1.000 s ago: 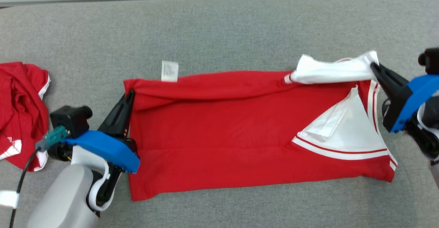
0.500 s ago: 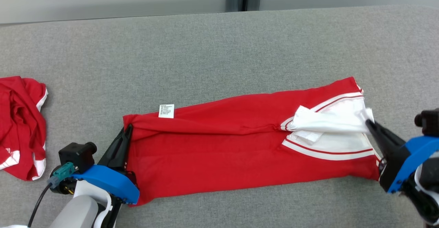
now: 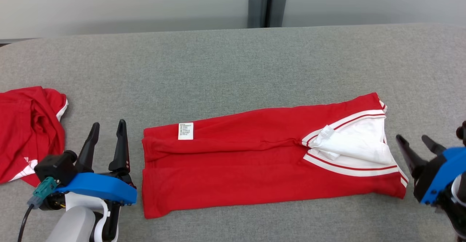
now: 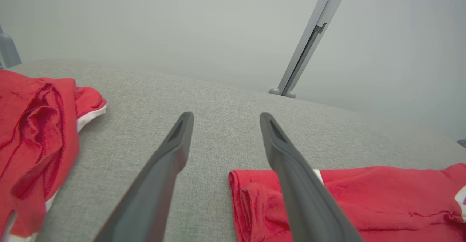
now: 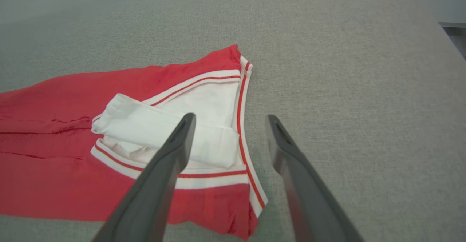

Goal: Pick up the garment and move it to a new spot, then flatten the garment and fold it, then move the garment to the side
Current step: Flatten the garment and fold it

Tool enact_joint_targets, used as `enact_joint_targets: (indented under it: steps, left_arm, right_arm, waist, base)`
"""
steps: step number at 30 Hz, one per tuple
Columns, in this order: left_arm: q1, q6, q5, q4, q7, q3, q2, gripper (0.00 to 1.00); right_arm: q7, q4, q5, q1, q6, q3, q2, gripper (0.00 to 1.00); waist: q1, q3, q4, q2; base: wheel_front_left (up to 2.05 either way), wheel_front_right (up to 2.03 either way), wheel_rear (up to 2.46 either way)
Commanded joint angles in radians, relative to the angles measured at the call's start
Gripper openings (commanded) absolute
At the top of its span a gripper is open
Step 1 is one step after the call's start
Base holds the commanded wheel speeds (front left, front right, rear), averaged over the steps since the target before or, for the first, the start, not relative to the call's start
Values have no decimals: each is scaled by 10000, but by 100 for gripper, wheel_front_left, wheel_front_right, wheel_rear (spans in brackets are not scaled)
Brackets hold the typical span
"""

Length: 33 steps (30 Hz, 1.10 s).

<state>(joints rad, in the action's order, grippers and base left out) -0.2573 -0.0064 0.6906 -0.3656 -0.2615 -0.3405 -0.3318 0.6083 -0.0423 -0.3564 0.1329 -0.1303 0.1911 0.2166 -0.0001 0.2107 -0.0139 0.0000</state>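
Note:
The garment (image 3: 255,162) is a red shirt with white, red-striped trim, folded into a long band on the grey table; a white label faces up near its left end. Its left end (image 4: 327,198) and its white collar end (image 5: 167,125) appear in the wrist views. My left gripper (image 3: 108,127) stands open just left of the garment's left edge, holding nothing. Just beyond the garment's right end, my right gripper (image 3: 414,141) is open too, its fingers bare. The left gripper's fingers (image 4: 171,154) straddle bare table (image 4: 218,103).
A second red garment (image 3: 29,133) lies crumpled at the table's left edge, also in the left wrist view (image 4: 36,133). A grey post (image 3: 267,2) stands behind the table's far edge. Grey table (image 3: 233,63) stretches beyond the folded garment.
Both grippers were shut on the garment's ends and have let go and opened, drawing back a little. The garment now lies folded on the table. The head camera has tilted.

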Motion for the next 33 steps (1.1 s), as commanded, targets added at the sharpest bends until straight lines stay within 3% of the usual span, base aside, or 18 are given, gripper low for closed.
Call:
enact_joint_targets:
  steps: [1,14,20,21,22,23,33]
  left_arm:
    - [-39,94,-123,132,-38,126,56,100]
    - [-902,302,-598,134,233,-121,30,100]
    - [-920,292,-556,115,243,-167,41,100]
    - [-901,310,-549,125,238,-168,41,100]
    - [-884,325,-537,135,235,-165,35,100]
    - [-864,333,-522,145,233,-162,26,100]
    - [-434,568,-408,418,197,-19,-125,100]
  right_arm:
    - [135,161,185,456,-8,172,-198,100]
    - [429,3940,2300,2720,-8,1447,-1341,100]
    - [616,5084,2665,2896,-9,1118,-1437,100]
    - [642,5144,2647,2904,-18,997,-1428,47]
    - [565,5117,2601,2919,-20,915,-1385,4]
    - [529,5073,2572,2899,-18,822,-1315,0]
    - [490,3495,2709,2291,-6,1128,-67,0]
  waist:
    - [1,-4,38,0]
    - [1,334,487,0]
    - [1,370,673,0]
    - [1,364,685,0]
    - [1,358,691,0]
    - [1,343,690,0]
    - [1,17,357,0]
  base:
    - [0,0,0]
    - [0,0,0]
    - [0,0,0]
    - [0,0,0]
    - [0,0,0]
    - [0,0,0]
    - [0,0,0]
